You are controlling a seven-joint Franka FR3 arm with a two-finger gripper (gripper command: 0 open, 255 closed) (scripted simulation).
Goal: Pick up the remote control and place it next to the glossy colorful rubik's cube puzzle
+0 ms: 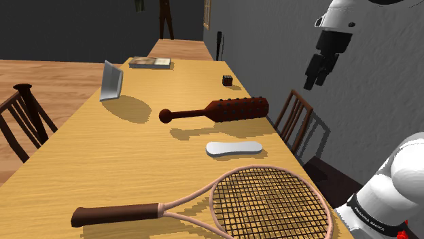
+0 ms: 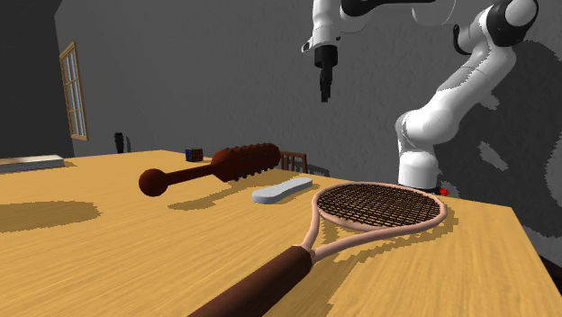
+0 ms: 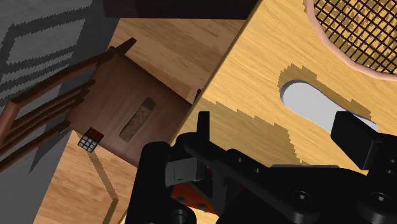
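**Remote not yet grasped: gripper high, released, empty**

Shoulder view: gripper (image 1: 313, 81) high off the table's (image 1: 81, 156) edge at the view's right, well apart from everything. The remote (image 1: 234, 148) pale, flat and long, on the table between club (image 1: 217, 108) and racket (image 1: 268, 200), near the edge by the chair (image 1: 293, 121). The cube (image 1: 227, 81) small and dark, far up the table beyond the club.

Judged best for this step:
- Centre over the remote's middle.
- Turn the fingers across its narrow width and drop straight.
- Go right down to the tabletop, the thing being so thin, and close only once astride it.
- Lift well clear of the club head before the carry to the cube.

Cube's colours too small to read here. Upper arm cut off by the frame.

Second exterior view: gripper (image 2: 324, 92) pointing down, well above the remote (image 2: 282, 190). Finger gap unreadable from this side. Cube (image 2: 194, 154) a speck beyond the club (image 2: 225, 165).

Wrist view: gripper (image 3: 278, 124) with fingers (image 3: 356, 137) standing apart and nothing between them. Remote (image 3: 312, 105) on the table (image 3: 254, 76) ahead, one end hidden behind a finger, the rest lit, its shadow on the table beside it. Racket (image 3: 356, 25) cut off at the corner. Cube (image 3: 91, 140) beside the chair (image 3: 127, 95); impossible to tell here whether on the table or on the seat.
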